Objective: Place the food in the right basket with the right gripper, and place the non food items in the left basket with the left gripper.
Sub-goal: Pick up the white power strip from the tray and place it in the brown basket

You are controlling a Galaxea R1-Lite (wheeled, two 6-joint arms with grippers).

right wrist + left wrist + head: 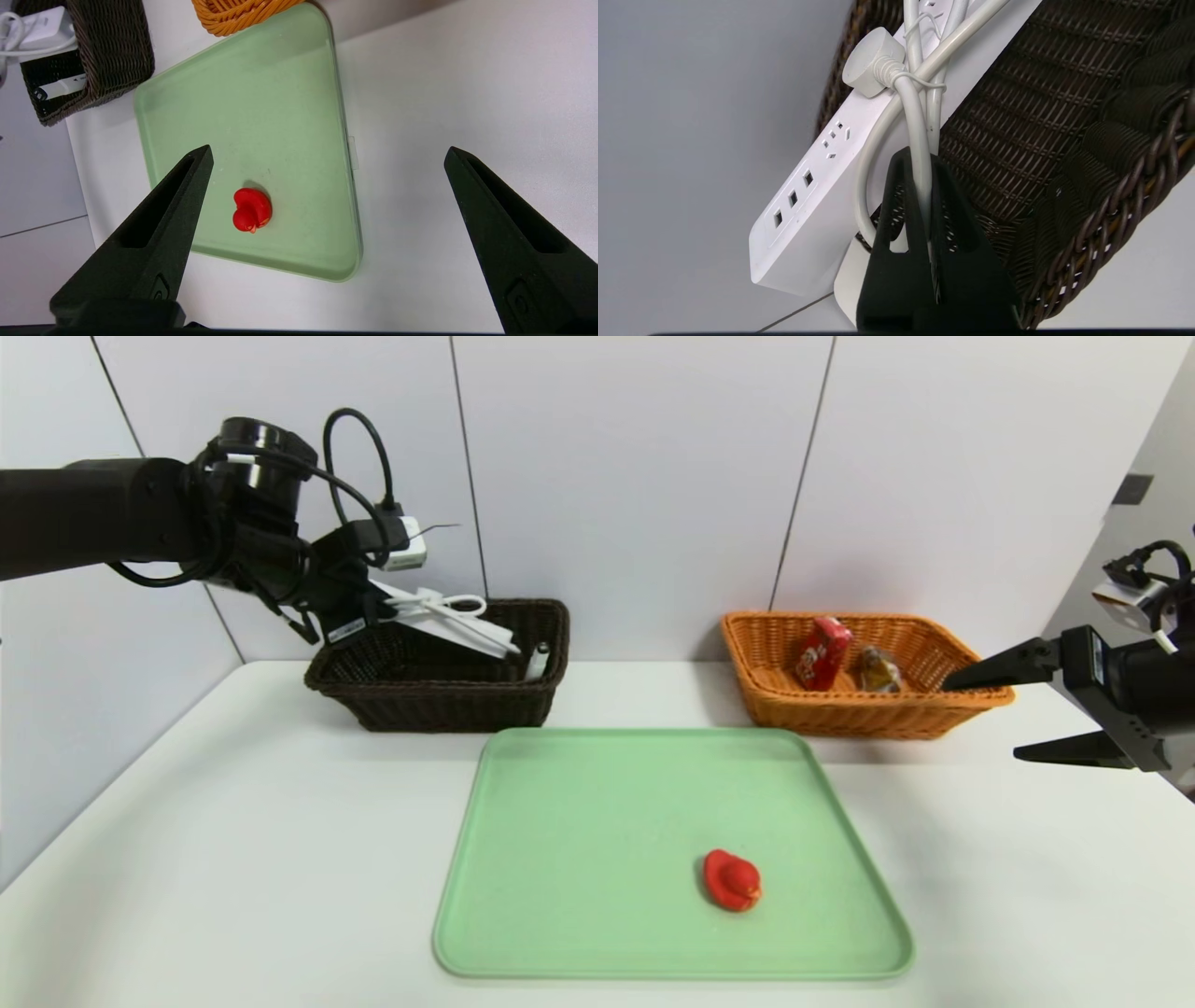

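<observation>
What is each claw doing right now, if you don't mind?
Left claw: closed on the power strip's cord.
Right claw: wide open, empty.

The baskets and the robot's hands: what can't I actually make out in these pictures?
- Head view: the lower part of the red carton, hidden by the orange basket's front rim.
- Head view: what the crinkly packet holds, too small to tell.
- Left wrist view: the far end of the power strip, cut off by the picture's edge.
- Right wrist view: most of the orange basket, cut off by the edge.

Bright, even light; soft shadows on the tabletop; the right basket's packet seems slightly blurred.
</observation>
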